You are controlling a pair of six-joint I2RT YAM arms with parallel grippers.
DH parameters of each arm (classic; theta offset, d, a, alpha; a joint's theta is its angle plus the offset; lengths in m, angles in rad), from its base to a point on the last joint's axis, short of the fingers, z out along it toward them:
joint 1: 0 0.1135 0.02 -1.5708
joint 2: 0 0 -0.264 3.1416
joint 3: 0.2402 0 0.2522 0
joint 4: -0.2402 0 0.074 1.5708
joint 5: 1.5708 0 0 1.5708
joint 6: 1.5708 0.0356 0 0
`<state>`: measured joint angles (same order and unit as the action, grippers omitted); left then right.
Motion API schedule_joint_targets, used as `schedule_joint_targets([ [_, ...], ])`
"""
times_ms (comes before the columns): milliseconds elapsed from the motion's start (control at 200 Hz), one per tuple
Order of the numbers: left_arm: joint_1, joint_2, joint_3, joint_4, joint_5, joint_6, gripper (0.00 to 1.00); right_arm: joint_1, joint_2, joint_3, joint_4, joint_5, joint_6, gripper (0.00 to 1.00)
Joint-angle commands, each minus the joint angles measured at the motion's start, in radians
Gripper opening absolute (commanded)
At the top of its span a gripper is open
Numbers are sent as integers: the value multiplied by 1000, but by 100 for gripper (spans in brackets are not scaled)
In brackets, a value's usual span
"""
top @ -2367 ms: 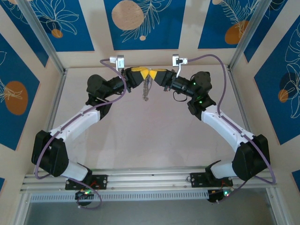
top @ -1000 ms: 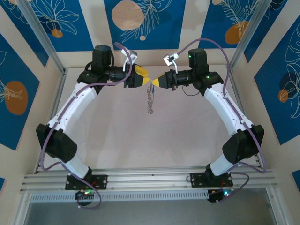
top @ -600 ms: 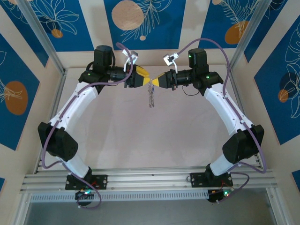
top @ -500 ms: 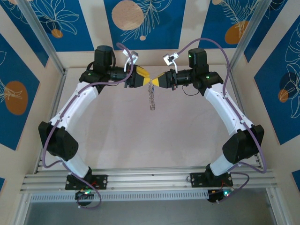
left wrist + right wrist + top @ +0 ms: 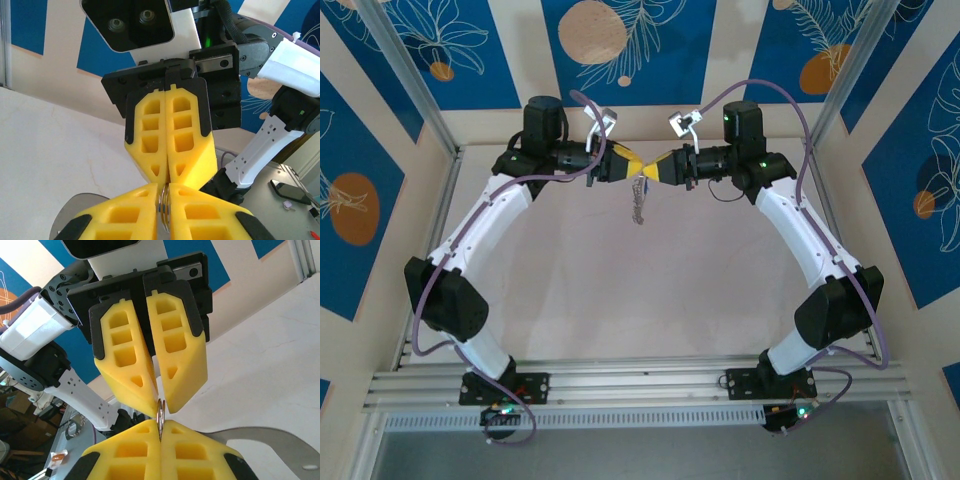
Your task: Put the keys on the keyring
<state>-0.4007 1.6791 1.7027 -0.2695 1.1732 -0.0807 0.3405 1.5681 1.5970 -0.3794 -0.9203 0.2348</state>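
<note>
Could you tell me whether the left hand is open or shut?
Shut: the left hand pinches the metal ring between its yellow fingers.

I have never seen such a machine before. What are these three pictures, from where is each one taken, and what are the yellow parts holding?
These are two robot arms, bolted side by side at the near edge of a table. The wide picture comes from a fixed camera above and behind them. The other two come from a small camera on each wrist, so each one looks along its own yellow fingers toward the other arm's fingers. The left gripper and the right gripper meet tip to tip above the table. Both are closed on the same thin metal ring. A short chain hangs down from that meeting point.
</note>
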Motion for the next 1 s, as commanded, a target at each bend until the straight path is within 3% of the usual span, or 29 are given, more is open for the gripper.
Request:
schedule_joint_targets([
  [0, -12, 5, 1, 37, 27, -9, 12, 8, -14, -4, 22, -29, 15, 0],
  [190, -18, 5, -15, 39, 53, -5, 11, 8, -12, 0, 25, -22, 17, 0],
  [345, -21, 4, -36, 58, 80, -15, 1, 5, -11, 0, 37, -13, 27, 0],
  [540, -21, -15, -105, 244, 83, -140, 0, -7, -19, -7, 60, 9, 56, 0],
  [660, -18, -37, -175, 448, 4, -286, 0, -32, -49, -40, 109, 8, 95, 27],
  [740, -15, -57, -228, 573, -67, -368, 0, -54, -86, -79, 154, 4, 125, 37],
  [995, -15, -106, -326, 815, -179, -543, 0, -90, -241, -260, 284, 93, 204, 42],
])
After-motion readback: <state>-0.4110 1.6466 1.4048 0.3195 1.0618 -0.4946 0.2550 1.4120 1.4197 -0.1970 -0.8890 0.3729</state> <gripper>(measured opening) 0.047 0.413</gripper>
